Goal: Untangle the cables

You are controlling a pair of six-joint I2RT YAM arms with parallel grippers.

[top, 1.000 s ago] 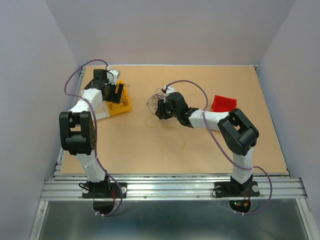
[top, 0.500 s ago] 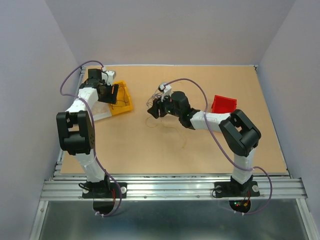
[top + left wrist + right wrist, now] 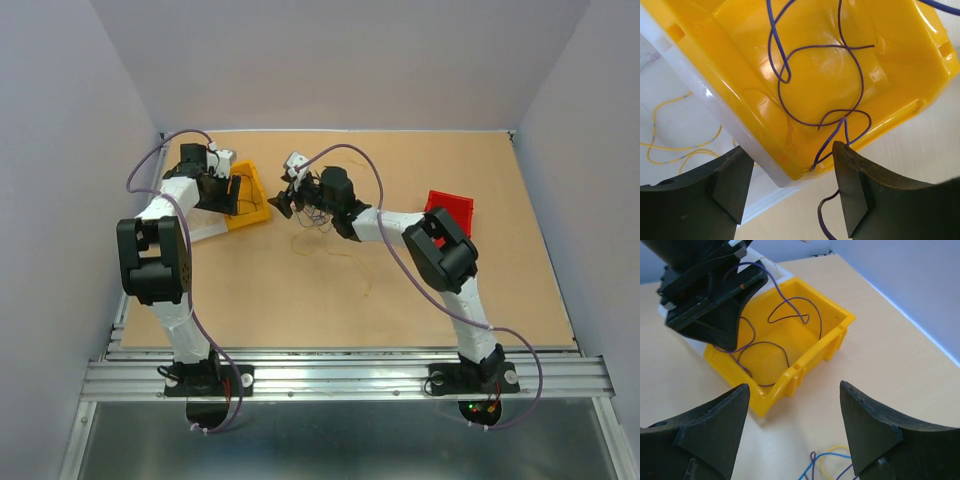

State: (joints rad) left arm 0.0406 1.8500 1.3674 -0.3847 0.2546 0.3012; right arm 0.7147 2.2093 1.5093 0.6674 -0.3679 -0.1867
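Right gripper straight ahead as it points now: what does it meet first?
Likely the near wall of the yellow bin; the cables closer in seem below that line, but depth is unclear.

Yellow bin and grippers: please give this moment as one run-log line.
left gripper: open over yellow bin | purple wire: mostly inside bin | right gripper: open, empty, facing bin

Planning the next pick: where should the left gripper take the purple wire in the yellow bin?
Probably where the purple wire crosses the rim of the yellow bin, from above: that strand stands clear, between the open jaws of the left gripper; the loops lie flat.
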